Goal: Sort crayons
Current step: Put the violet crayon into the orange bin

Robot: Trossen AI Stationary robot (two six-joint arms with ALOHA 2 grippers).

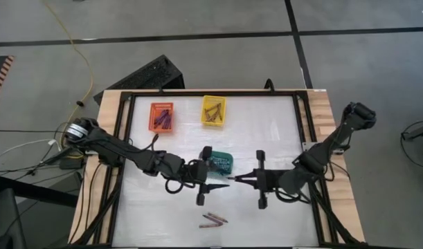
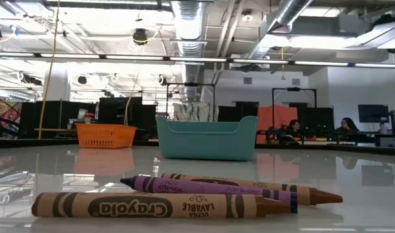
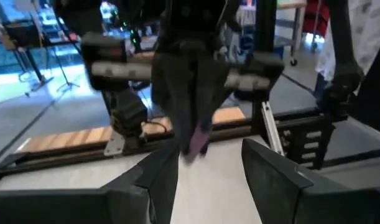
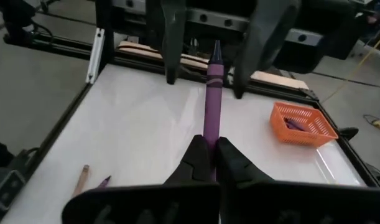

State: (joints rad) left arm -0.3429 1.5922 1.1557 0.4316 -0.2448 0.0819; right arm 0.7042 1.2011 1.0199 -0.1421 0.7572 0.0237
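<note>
My right gripper (image 4: 209, 149) is shut on a purple crayon (image 4: 212, 99) above the table's middle, and it also shows in the high view (image 1: 237, 178). My left gripper (image 3: 208, 162) is open and faces it tip to tip in the high view (image 1: 221, 182). Its fingers (image 4: 170, 43) stand on either side of the crayon's tip without touching it. Three loose crayons (image 1: 213, 220), two brown and one purple (image 2: 203, 188), lie flat on the table near its front edge. Neither gripper shows in the low view. My right gripper pinches the purple crayon's rear end (image 4: 209, 134) between its two fingers. The fingers come level from the table's right and lie along the crayon. The crayon sticks straight out ahead of them, its tip (image 4: 216, 48) toward the left gripper, lifted clear of the table.
A teal basket (image 1: 220, 161) stands just behind the two grippers. An orange basket (image 1: 162, 116) and a yellow basket (image 1: 213, 111), each with crayons inside, stand at the far side. A black frame (image 1: 121, 138) runs around the white table top.
</note>
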